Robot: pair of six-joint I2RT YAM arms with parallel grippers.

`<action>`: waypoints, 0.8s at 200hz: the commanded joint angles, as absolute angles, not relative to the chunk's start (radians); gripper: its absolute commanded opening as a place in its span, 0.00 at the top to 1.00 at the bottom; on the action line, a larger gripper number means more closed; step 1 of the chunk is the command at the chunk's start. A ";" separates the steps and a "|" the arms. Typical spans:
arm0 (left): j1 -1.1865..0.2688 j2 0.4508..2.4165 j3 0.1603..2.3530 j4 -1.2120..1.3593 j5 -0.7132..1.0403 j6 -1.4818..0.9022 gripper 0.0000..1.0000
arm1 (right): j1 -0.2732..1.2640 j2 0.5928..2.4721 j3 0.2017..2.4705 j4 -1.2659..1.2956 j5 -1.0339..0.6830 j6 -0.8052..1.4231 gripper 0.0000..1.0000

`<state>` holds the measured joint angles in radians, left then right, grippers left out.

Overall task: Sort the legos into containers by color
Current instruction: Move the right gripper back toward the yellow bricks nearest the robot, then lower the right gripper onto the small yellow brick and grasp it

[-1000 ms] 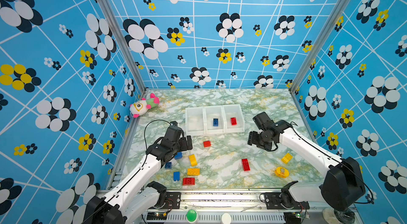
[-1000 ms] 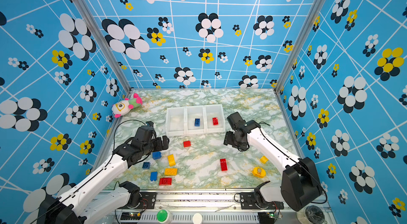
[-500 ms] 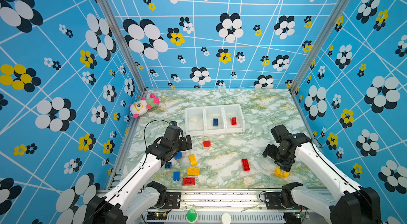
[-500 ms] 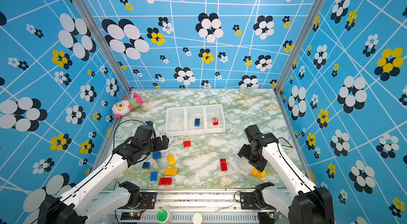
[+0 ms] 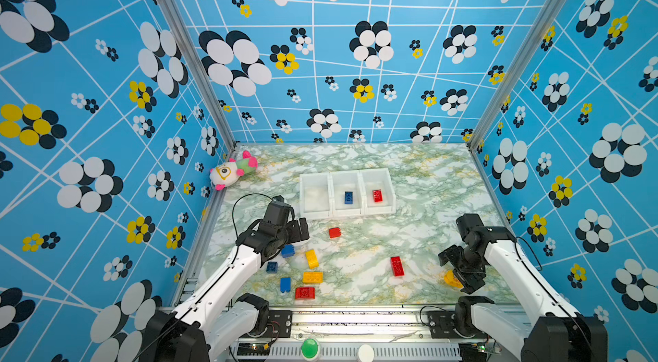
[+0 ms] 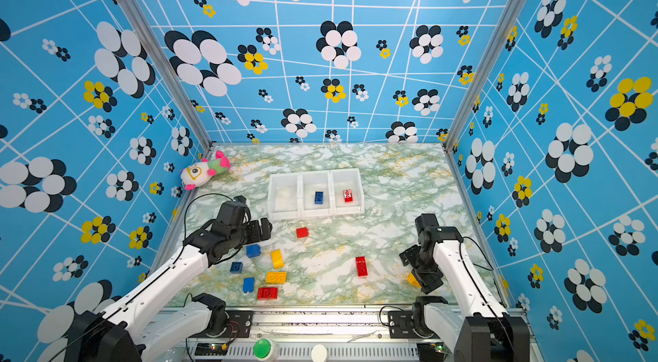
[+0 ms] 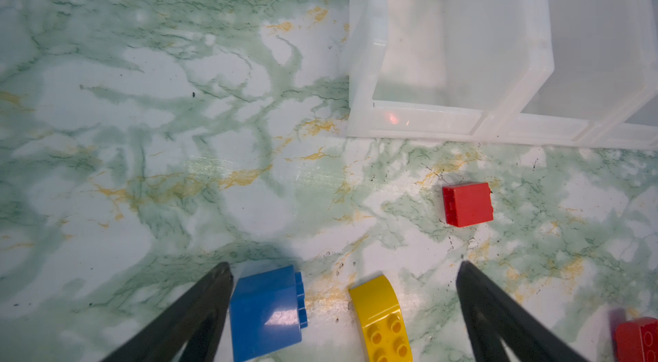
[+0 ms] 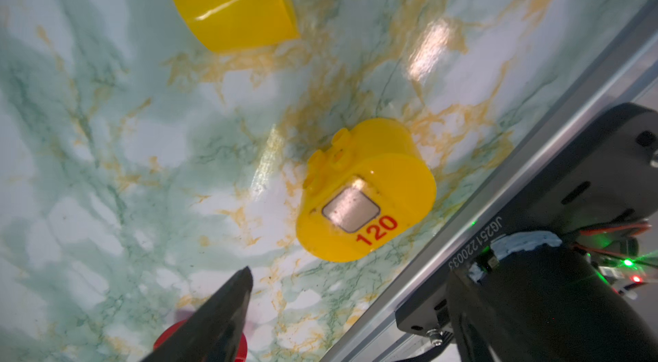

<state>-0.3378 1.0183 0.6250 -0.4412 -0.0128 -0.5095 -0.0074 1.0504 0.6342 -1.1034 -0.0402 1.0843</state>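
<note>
Marbled tabletop (image 5: 427, 235); long red brick (image 5: 397, 266) lengthwise toward the containers (image 5: 347, 215).

The left arm (image 5: 228, 282) extends forward from its base, wrist pitched downward. The left gripper (image 7: 343, 269) points down with its jaws spread wide; both fingers (image 7: 199, 310) show in the left wrist view. The right arm (image 5: 516, 271) bends at the elbow, wrist angled down and inward. The right gripper (image 5: 461, 271) hangs low with its jaws apart; both fingers show in the right wrist view.
</note>
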 commanded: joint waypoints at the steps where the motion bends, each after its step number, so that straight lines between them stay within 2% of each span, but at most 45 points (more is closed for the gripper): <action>1: -0.325 1.026 0.612 -0.441 0.003 -0.514 0.01 | -0.032 1.054 0.610 -1.059 -0.048 1.146 0.15; 63: -0.319 1.031 0.613 -0.443 0.008 -0.513 0.01 | -0.064 1.070 0.554 -0.984 -0.029 1.198 0.25; 126: -0.316 1.029 0.612 -0.442 0.011 -0.514 0.01 | -0.072 1.070 0.507 -0.935 0.023 1.211 0.29; 160: -0.317 1.024 0.612 -0.442 0.012 -0.515 0.01 | -0.072 1.066 0.475 -0.902 0.022 1.222 0.35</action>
<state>-0.3264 1.0252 0.6250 -0.4412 0.0013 -0.5095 -0.0662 1.0653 0.5018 -0.9218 -0.0059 1.1980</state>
